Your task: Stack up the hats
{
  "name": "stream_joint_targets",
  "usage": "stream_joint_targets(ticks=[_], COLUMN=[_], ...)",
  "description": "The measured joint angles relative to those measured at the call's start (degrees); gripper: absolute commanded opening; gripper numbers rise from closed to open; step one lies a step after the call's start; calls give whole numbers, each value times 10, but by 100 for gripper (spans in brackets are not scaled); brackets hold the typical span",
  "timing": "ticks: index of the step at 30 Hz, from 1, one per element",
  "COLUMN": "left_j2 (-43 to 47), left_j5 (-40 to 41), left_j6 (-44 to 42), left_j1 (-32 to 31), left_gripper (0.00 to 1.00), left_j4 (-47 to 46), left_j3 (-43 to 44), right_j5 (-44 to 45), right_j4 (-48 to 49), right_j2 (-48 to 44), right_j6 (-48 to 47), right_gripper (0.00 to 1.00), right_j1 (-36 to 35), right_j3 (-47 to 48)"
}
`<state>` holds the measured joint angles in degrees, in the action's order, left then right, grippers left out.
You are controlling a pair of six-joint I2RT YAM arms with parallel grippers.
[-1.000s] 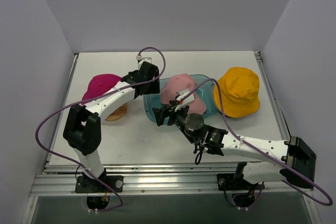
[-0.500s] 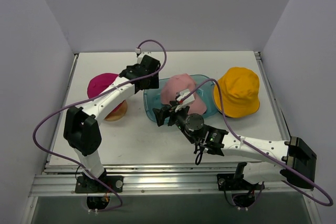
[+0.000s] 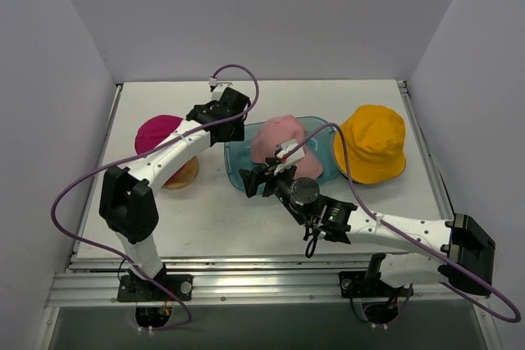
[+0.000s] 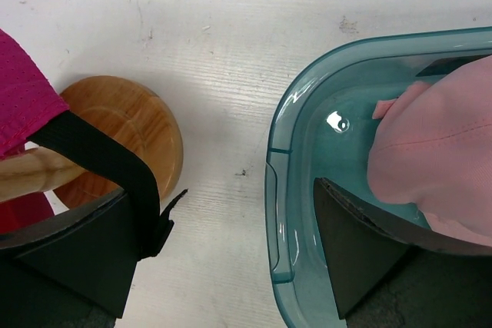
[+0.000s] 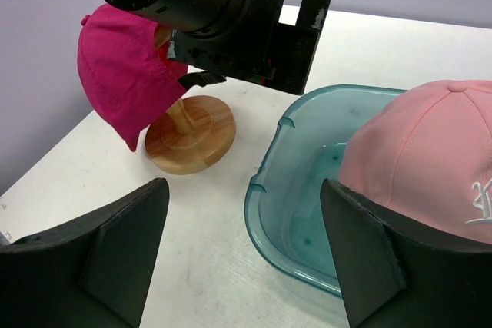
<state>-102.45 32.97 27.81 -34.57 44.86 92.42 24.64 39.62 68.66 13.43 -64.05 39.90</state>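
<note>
Top external | 3 hats: magenta point(image 3: 152, 131), pink point(image 3: 275, 137), yellow point(image 3: 373, 143) | 1 tray point(image 3: 235, 163) | left tool point(image 4: 238, 213), right tool point(image 5: 242, 197): spread, empty

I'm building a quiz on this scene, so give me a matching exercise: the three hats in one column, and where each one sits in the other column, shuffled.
Column one:
1. magenta hat
2. pink hat
3. yellow hat

Column two:
A. in the tray
B. on the table, right of the tray
C. on the stand

Pairs: 1-C, 2-A, 3-B
</note>
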Motion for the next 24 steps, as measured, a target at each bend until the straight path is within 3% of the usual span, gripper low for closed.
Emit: stream_joint_targets(ticks=[24], left_j2=[32], left_j5=[42], left_j6=[16], left_j1=[24], left_gripper=[94], left_j4=[28], left_j3=[0], right_j5=[0], right_j4=[0], right_j2=[5], right_j6=[0], right_gripper=[75], right_j1=[7], right_j3=[0])
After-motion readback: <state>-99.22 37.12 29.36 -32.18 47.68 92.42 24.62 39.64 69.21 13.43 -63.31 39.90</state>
